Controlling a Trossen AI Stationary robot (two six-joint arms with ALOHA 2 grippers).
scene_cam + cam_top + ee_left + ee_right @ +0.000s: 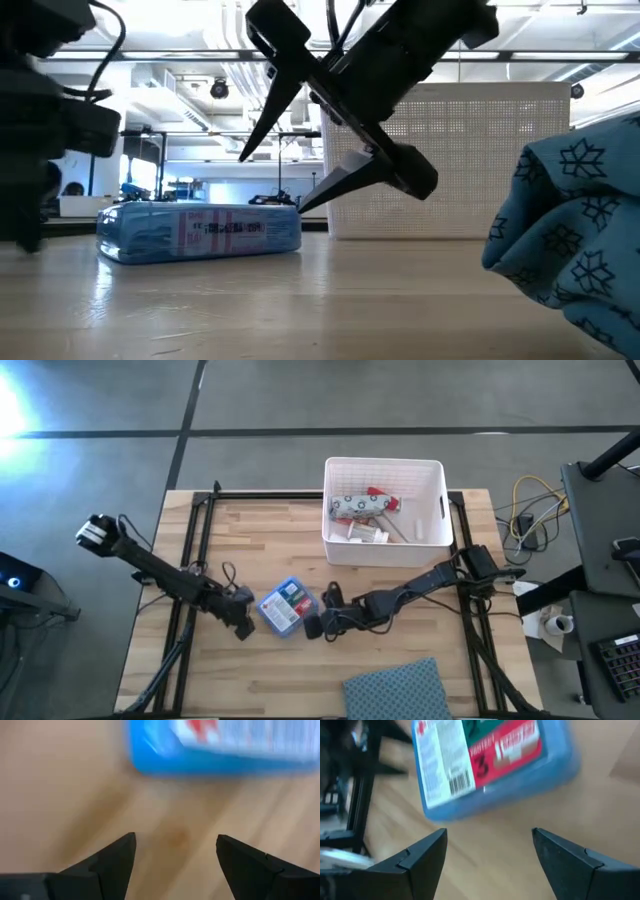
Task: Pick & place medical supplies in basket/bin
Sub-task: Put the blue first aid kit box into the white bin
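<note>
A blue flat packet with a red, green and white label (287,605) lies flat on the wooden table, also seen as the blue packet (200,231), (220,745), (490,762). My left gripper (243,626) (175,855) is open, low, just left of the packet. My right gripper (318,622) (490,852) (285,190) is open, just right of the packet, fingers pointing at it. The white bin (385,510) (450,160) sits at the far side, holding a patterned pouch (350,505), a red pack (380,495) and white items.
A blue-grey patterned cloth (395,690) (570,235) lies at the near edge, right of centre. Black frame rails (195,530) run along the table's left and right sides. Bare wood (260,540) lies between the packet and the bin.
</note>
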